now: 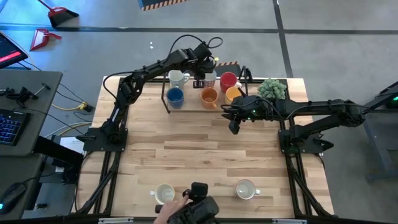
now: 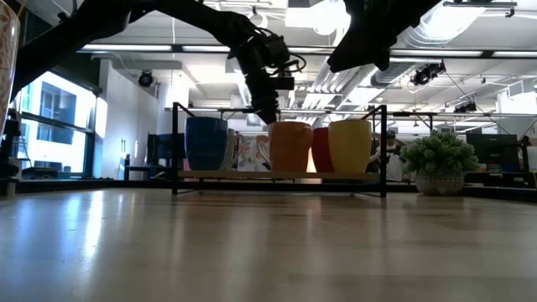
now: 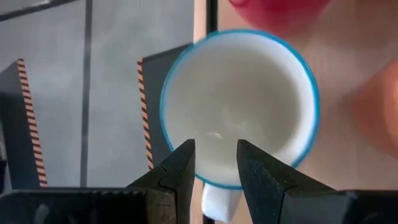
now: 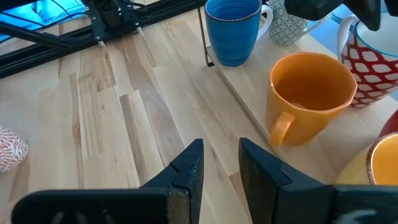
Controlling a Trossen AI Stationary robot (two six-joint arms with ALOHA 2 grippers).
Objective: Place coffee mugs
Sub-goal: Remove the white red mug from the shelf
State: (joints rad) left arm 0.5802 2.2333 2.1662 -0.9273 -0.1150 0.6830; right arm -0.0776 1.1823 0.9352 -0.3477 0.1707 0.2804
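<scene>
Left end effector: we see it hovering over the blue-rimmed mug's rim above the rack.
Right end effector: we see it released, empty, near the orange mug.

high: overhead | low: tabletop level | wrists: close | shared: mugs

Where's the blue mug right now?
In the high view the blue mug stands on the rack at the table's far edge, at the front row's left end, in front of a white mug and left of the orange mug.
</scene>
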